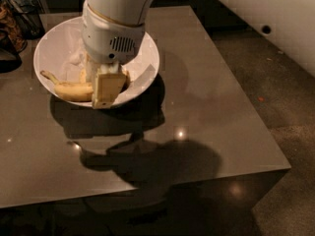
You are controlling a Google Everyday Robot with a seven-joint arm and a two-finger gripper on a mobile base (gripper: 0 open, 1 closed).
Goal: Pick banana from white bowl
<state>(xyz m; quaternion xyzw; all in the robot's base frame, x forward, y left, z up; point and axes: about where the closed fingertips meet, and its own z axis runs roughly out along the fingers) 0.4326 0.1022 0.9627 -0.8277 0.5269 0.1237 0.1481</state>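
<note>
The white bowl [54, 43] stands at the back left of the dark table. My gripper [100, 96] hangs over the bowl's near side, its white wrist housing covering the bowl's middle. It is shut on the right end of the banana [69, 91], a thick curved yellow fruit with its thin dark stem pointing left. One tan finger [107, 87] shows in front of the banana. The banana sits low over the bowl's front left rim. A bit of smaller banana piece [126, 79] shows just right of the gripper. The rest of the bowl's contents are hidden.
The dark glossy table [197, 112] stretches to the right and front, with its edge at the front and right. A dark basket-like object [15, 23] stands at the far left edge. My white arm body [275, 14] fills the upper right. Dark floor lies to the right.
</note>
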